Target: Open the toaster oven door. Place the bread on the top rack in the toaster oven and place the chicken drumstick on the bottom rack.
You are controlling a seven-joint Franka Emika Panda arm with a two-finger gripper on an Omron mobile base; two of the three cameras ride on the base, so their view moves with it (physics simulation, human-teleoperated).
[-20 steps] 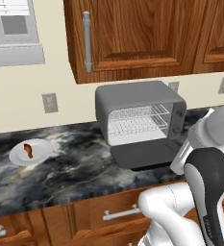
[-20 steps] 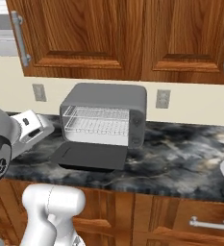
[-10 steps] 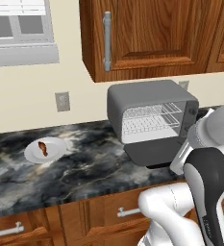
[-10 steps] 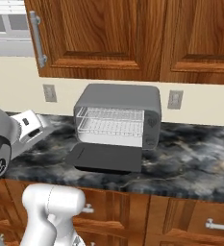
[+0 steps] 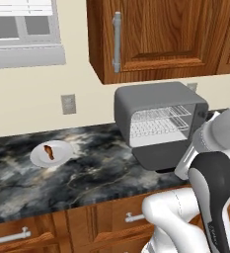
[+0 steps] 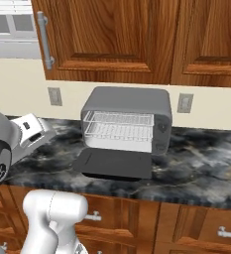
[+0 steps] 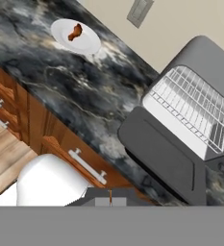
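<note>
Already the door (image 6: 114, 163) lies open; my gripper (image 7: 110, 202) is pressed together, empty, the drumstick (image 7: 75, 31) far off, plated.

toaster oven (image 7: 214, 62) cut by right edge

Everything around me is evenly and softly lit, with no clear light source and no glare. A faint shadow sits under the toaster oven door (image 6: 114, 163) at centre frame. Edges look sharp and undistorted, though my hand camera's picture is slightly soft and tilted
</note>
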